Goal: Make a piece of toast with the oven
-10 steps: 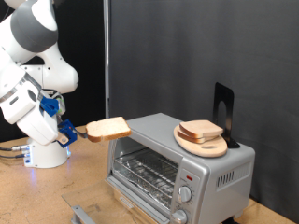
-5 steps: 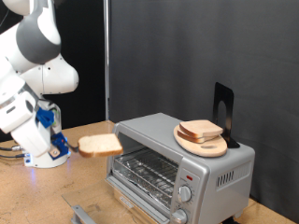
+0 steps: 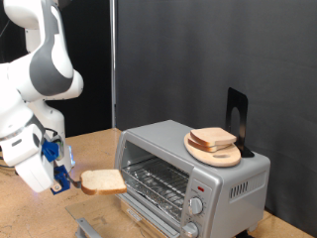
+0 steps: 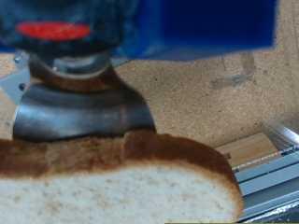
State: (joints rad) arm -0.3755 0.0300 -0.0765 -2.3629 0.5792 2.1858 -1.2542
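Your claw [image 3: 75, 177] is clamped on a spatula's handle, with the piece of toast [image 3: 103, 180] lying on its blade, so the slice sticks out flat toward the oven [image 3: 191, 174]. You have the bread well above the wooden tabletop [image 3: 40, 213], with its free end close to the oven's lower front corner on the exterior view's left, beside the open door [image 3: 139, 210]. In the wrist view the piece of toast [image 4: 117, 182] fills the lower half of the picture, brown crust uppermost and pale crumb below, and the spatula's metal neck meets that crust; the blue body of your claw blurs across the area above.

Look past the slice and you see the oven standing open, its door folded down toward the exterior view's bottom and the wire rack [image 3: 158, 181] bare inside. Two round knobs [image 3: 194, 217] sit on the front panel at the exterior view's right. On the oven's roof rests a round wooden plate [image 3: 212, 152] carrying more bread slices [image 3: 213, 138], with a dark upright stand [image 3: 236, 119] just behind it. Your white arm [image 3: 40, 69] rises at the exterior view's left, in front of a black curtain [image 3: 198, 50].
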